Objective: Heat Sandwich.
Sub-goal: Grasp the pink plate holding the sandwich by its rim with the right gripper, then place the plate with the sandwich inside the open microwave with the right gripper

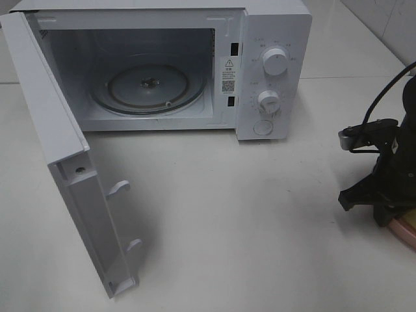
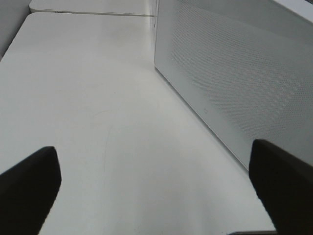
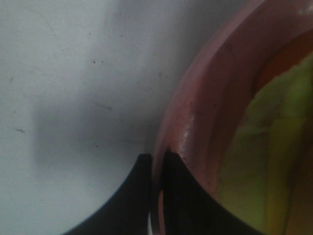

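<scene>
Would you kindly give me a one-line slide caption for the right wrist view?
Right hand pinching the rim of the pink plate that carries the sandwich, on a white table.

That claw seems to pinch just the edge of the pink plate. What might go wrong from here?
1. The right gripper is shut on only the rim of the pink plate; once lifted, the plate may tilt and the sandwich slide off.
2. Coming from the right, the plate must round the knob panel of the microwave and could clip it.

Microwave [image 1: 162,71] mouth seemingly free, door [image 1: 84,208] leftward
</scene>
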You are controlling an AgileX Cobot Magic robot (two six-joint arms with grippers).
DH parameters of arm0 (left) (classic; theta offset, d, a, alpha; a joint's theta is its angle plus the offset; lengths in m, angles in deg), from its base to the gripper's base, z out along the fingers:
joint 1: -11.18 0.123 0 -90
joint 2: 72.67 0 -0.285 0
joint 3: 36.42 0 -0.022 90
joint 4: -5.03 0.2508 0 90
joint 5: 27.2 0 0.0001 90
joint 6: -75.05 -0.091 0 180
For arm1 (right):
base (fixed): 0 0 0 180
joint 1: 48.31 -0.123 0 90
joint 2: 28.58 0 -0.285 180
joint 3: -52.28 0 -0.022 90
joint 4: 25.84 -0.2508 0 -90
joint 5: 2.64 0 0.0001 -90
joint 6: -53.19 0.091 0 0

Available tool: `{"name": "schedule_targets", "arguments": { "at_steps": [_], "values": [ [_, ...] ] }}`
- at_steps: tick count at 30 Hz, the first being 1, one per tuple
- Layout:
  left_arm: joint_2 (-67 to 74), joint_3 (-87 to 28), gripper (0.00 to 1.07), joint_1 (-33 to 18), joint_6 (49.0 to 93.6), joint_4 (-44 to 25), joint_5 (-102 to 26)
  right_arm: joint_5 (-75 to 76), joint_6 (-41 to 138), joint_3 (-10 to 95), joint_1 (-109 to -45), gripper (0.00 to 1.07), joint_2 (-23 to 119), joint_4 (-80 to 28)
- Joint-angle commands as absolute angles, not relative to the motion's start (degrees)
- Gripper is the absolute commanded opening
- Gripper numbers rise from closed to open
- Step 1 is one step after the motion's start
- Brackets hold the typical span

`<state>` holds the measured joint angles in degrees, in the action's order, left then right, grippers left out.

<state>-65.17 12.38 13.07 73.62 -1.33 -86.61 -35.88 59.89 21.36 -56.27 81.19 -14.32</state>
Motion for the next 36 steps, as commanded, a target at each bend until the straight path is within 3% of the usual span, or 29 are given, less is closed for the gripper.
{"name": "schedule_targets", "arguments": {
  "at_steps": [1,11,23,36],
  "values": [
    [-66.66,12.61,1.01,13.07,73.67,-1.44,-85.98,-37.71,61.21,21.18,-56.73,0.00,81.19,-15.41],
    [-66.66,12.61,1.01,13.07,73.67,-1.44,-85.98,-39.31,67.74,21.18,-59.77,0.00,81.19,-8.08],
    [-66.66,12.61,1.01,13.07,73.67,-1.44,-85.98,-41.55,70.37,21.18,-60.40,0.00,80.79,-4.99],
    [-66.66,12.61,1.01,13.07,73.67,-1.44,-85.98,-48.54,71.35,21.18,-65.38,0.00,73.45,-1.83]
  ]
}}
